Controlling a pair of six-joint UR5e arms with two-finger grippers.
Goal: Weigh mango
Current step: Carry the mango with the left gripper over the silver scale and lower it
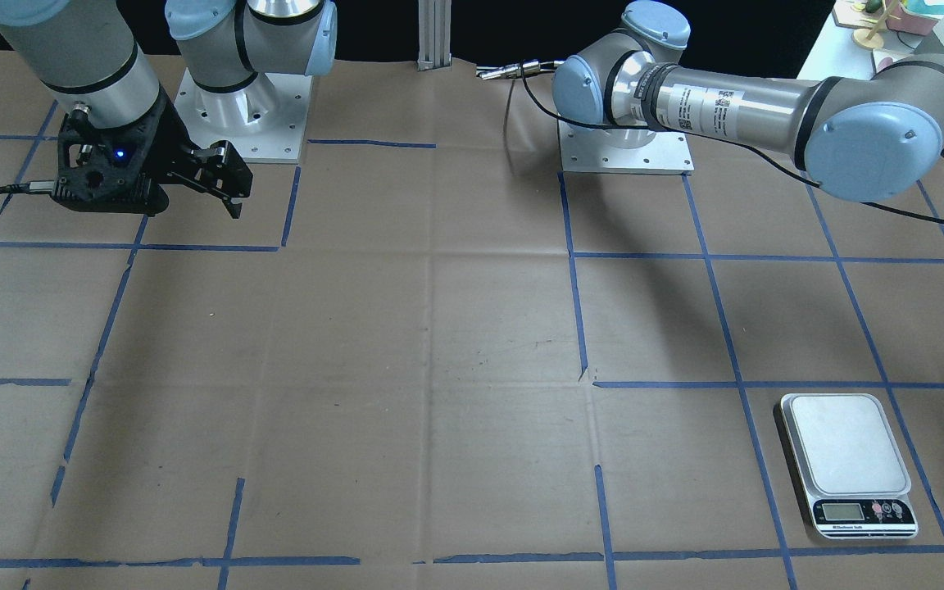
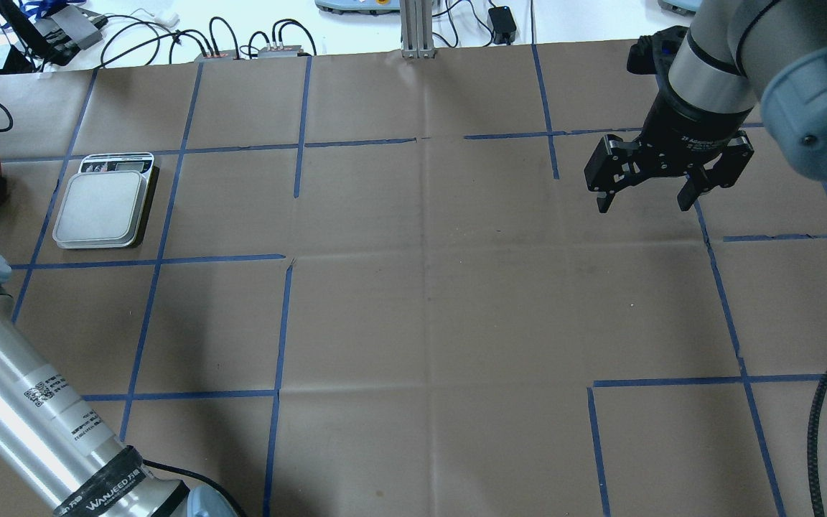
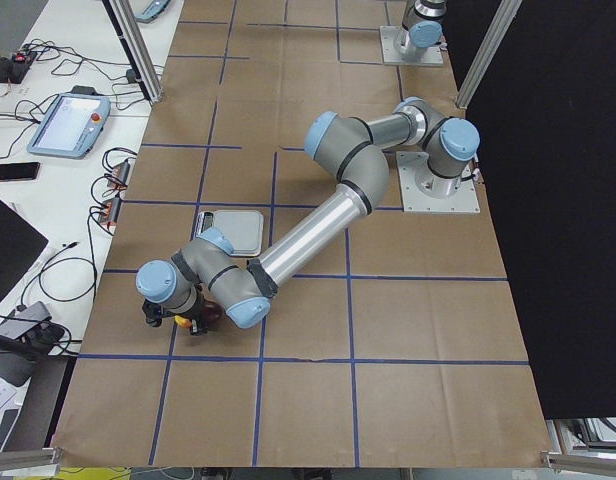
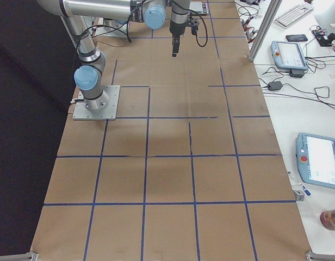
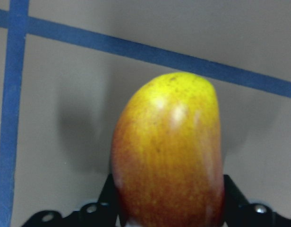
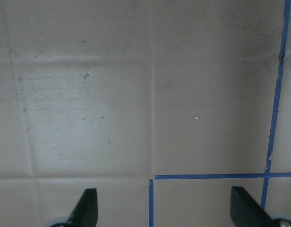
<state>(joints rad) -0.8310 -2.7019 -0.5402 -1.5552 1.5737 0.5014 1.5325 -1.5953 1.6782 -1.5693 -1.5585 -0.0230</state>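
Mango (image 5: 169, 151) | clamped between the 2 fingers of left gripper (image 5: 168, 189), yellow end pointing away from wrist | at 9 o'clock edge of table (image 2: 421, 301) in overhead view | scale (image 2: 103, 208) near, at mango's 3 o'clock | right gripper (image 2: 645, 201) spread wide, above table at 2 o'clock

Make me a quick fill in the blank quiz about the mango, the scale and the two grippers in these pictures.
1. The left gripper has the mango between its fingers; the mango's visible tip is ___.
2. The scale has ___ on its platform.
3. The right gripper hangs over the table with its jaws ___.
Missing words: yellow; nothing; open.
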